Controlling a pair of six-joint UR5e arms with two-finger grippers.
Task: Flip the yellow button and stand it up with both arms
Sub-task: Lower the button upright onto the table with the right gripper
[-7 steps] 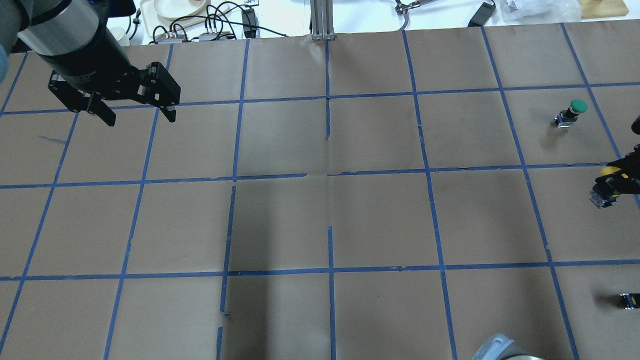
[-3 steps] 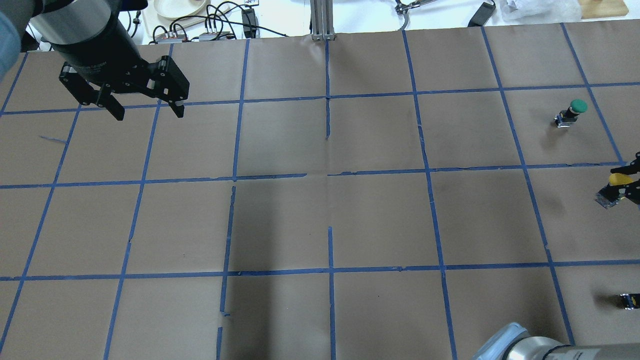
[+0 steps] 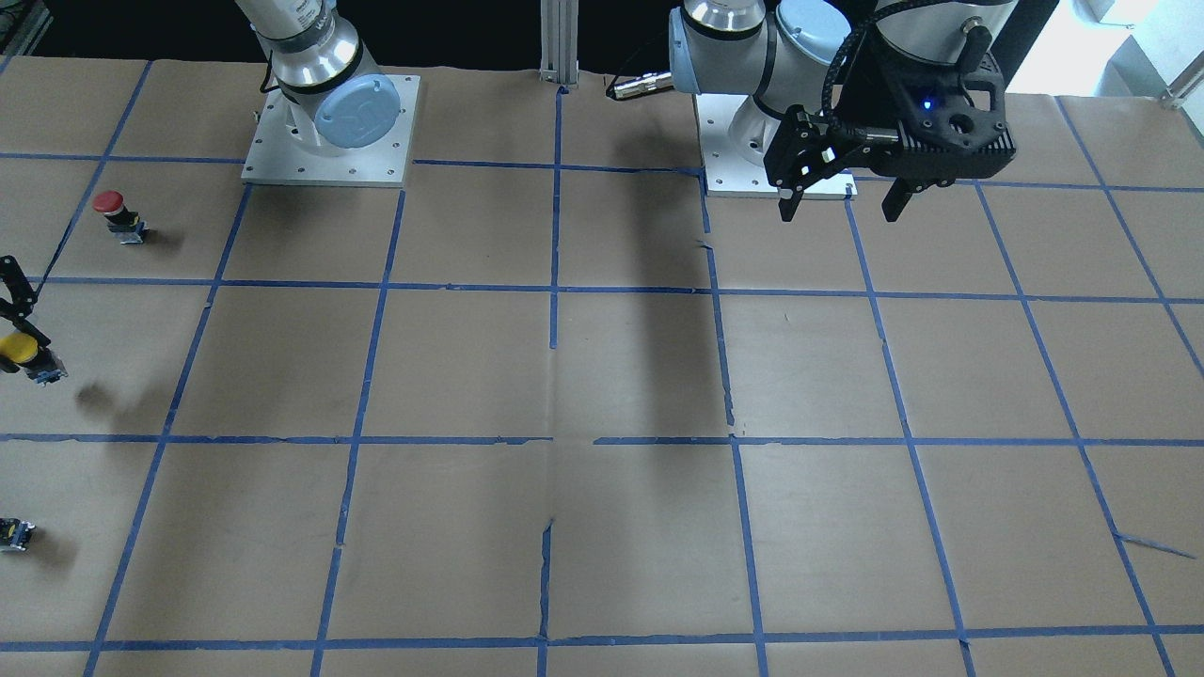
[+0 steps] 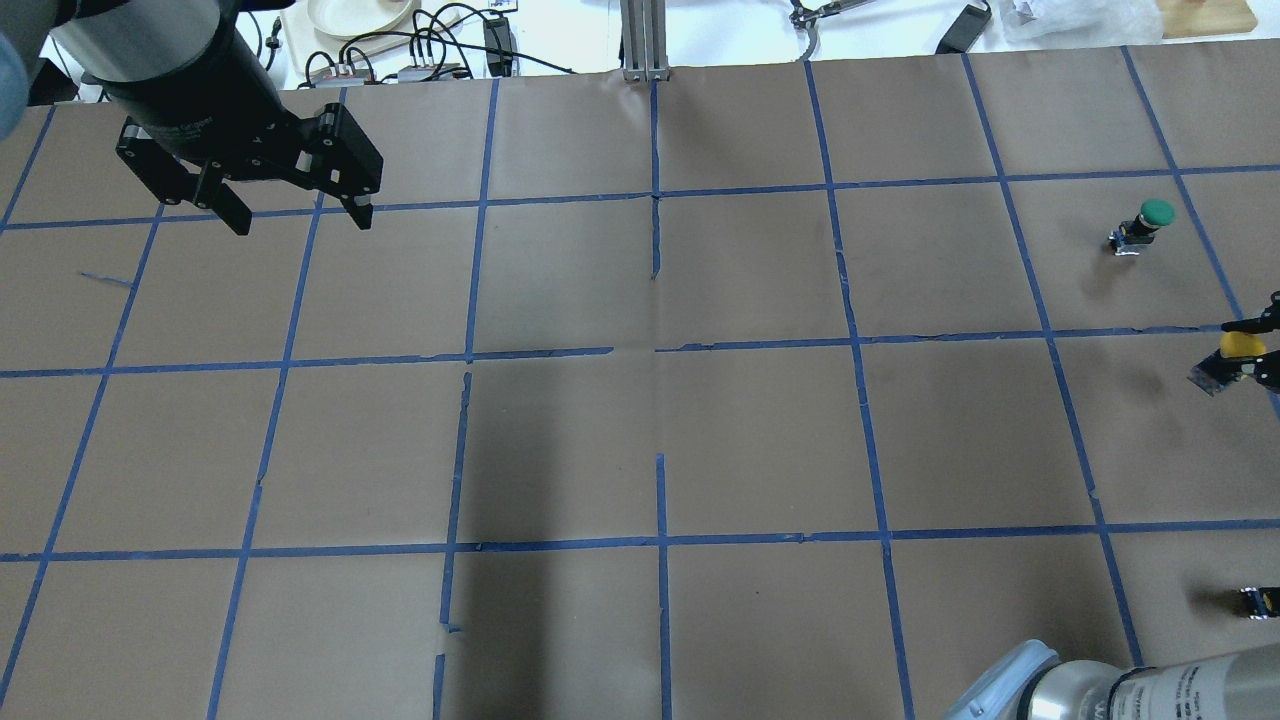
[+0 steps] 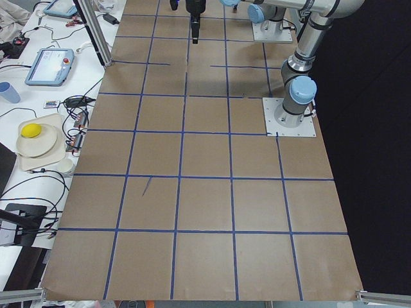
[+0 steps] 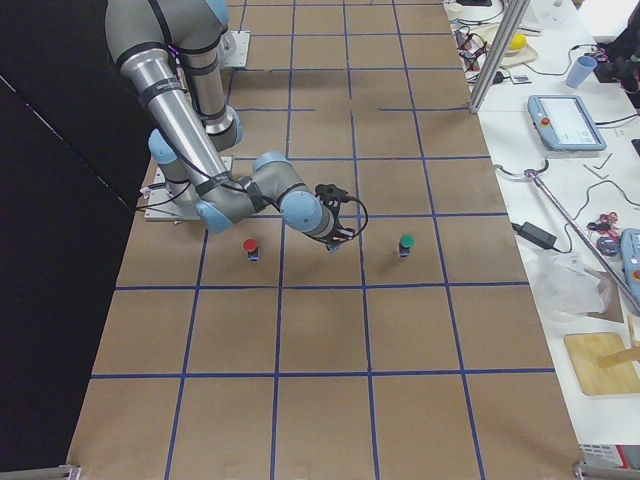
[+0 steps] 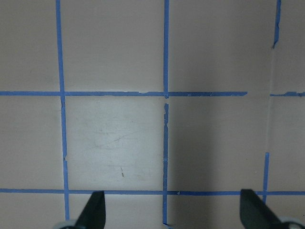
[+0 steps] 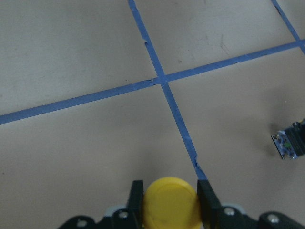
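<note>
**Status: yellow button clamped in the right gripper, off the table**

Start with the right wrist view, the closest one. The right gripper (image 8: 170, 187) is clamped on the yellow button (image 8: 171, 206). One finger (image 8: 137, 198) presses on each side of the cap, and the cap's round face looks back at the camera. In the front-facing view the button hangs tilted above the table (image 3: 602, 376), with its shadow on the surface below. You will find it at the table's end on the robot's right.

Next out, two neighbours stand upright on the table, both apart from the gripper. A red button (image 3: 111, 209) is on the robot's side and a green button (image 4: 1148, 222) is on the far side. A small dark block (image 4: 1258, 600) lies at the overhead picture's edge. It is cut off there, so it may be only part of a larger item.

Farthest away, towards the table's opposite end, the left gripper (image 4: 300, 225) hangs above the surface. Its jaws are spread wide and grip nothing.
</note>
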